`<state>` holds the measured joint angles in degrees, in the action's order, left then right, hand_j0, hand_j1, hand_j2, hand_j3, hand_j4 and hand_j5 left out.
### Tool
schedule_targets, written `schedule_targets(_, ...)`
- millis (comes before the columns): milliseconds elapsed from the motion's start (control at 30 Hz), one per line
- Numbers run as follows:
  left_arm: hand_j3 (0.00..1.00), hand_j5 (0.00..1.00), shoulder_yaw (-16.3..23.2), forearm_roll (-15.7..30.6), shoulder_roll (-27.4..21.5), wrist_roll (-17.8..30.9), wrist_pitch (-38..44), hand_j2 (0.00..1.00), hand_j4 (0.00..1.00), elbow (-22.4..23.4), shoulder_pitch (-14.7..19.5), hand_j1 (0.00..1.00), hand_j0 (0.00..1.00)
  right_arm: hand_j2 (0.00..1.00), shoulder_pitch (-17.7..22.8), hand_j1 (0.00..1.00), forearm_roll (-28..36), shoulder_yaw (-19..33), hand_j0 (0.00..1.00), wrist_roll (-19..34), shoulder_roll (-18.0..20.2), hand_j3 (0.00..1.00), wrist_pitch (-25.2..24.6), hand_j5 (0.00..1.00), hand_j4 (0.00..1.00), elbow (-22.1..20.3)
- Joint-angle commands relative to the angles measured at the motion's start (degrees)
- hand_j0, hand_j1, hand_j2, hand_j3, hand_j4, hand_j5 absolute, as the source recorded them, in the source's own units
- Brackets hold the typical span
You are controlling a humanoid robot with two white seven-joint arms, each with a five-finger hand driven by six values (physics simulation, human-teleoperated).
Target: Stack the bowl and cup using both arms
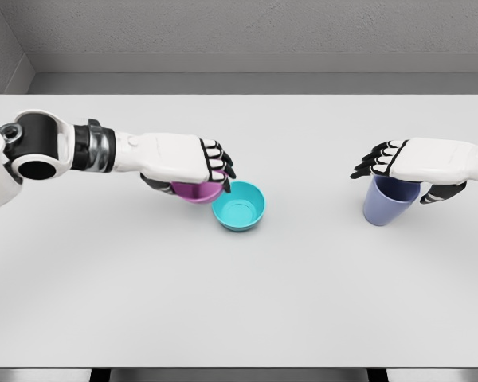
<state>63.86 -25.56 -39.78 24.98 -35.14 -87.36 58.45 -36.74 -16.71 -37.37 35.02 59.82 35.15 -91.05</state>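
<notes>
So from my feed, the purple bowl (196, 191) is a bit left of center on the counter (239, 302), and my left hand (193, 162) is clamped over the top of it, fingers curled down over its right rim. Just beside it on the right, looks like touching, sits a teal bowl (240, 206), round, smooth and open side up. Well off to the right is a blue-lavender cup (389, 200), upright and tapering toward the base, with my right hand (405, 163) over its rim; thumb hooks down the right side, fingers stretch out leftward, though I can't tell if it's really gripping.

Count: two bowls, one cup, two hands.

Counter is a plain matte pale grey slab, no marks. Behind its far edge there's a grey textured wall (247, 28), with a corner at far left.
</notes>
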Motion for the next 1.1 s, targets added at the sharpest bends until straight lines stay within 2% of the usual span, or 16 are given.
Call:
schedule_targets(0,0.67,0.67,-0.1,0.2,3.9,0.0,0.1,0.67,0.67,0.1,0.0,0.67,0.67,1.00,0.0,1.00,0.3,0.0,1.00,0.0,0.0,1.00,-0.1,1.00,1.00,0.0)
schedule_targets(100,0.67,0.67,-0.1,0.1,5.1,0.0,0.1,0.67,0.67,1.5,0.4,0.67,0.67,1.00,0.0,1.00,0.1,0.0,1.00,0.0,0.0,1.00,-0.1,1.00,1.00,0.0)
schedule_targets(200,0.67,0.67,0.2,0.0,7.7,1.1,0.1,0.67,0.67,5.1,0.4,0.67,0.67,1.00,0.0,1.00,-0.3,0.0,1.00,0.0,0.0,1.00,-0.1,1.00,1.00,0.0)
schedule_targets(367,0.67,0.67,2.5,-0.7,8.6,1.3,0.1,0.67,0.67,5.3,0.4,0.67,0.67,1.00,-0.1,1.00,-0.3,-0.6,1.00,0.0,-0.3,1.00,-0.1,1.00,1.00,0.0)
schedule_targets(767,0.70,0.70,3.2,-1.2,8.7,1.3,0.1,0.70,0.70,5.9,0.4,0.70,0.70,1.00,-0.7,1.00,-0.3,-0.7,1.00,0.0,-0.2,1.00,-0.1,1.00,1.00,0.0)
schedule_targets(967,0.75,0.75,3.3,-1.2,9.1,1.3,0.1,0.75,0.75,5.9,0.1,0.75,0.75,1.00,-0.7,1.00,-0.3,-1.1,1.00,0.0,-0.2,1.00,-0.1,1.00,1.00,0.0)
schedule_targets(1033,0.82,0.82,3.2,-1.2,9.1,1.3,0.1,0.82,0.82,6.2,0.1,0.82,0.82,1.00,-0.7,1.00,-0.3,-1.2,1.00,0.0,-0.2,1.00,-0.1,1.00,1.00,0.0)
schedule_targets(1067,0.89,0.89,3.2,-1.1,9.1,1.3,0.1,0.89,0.89,6.6,0.1,0.89,0.89,1.00,-0.7,1.00,-0.3,-1.2,1.00,0.0,-0.2,1.00,-0.1,1.00,1.00,0.0)
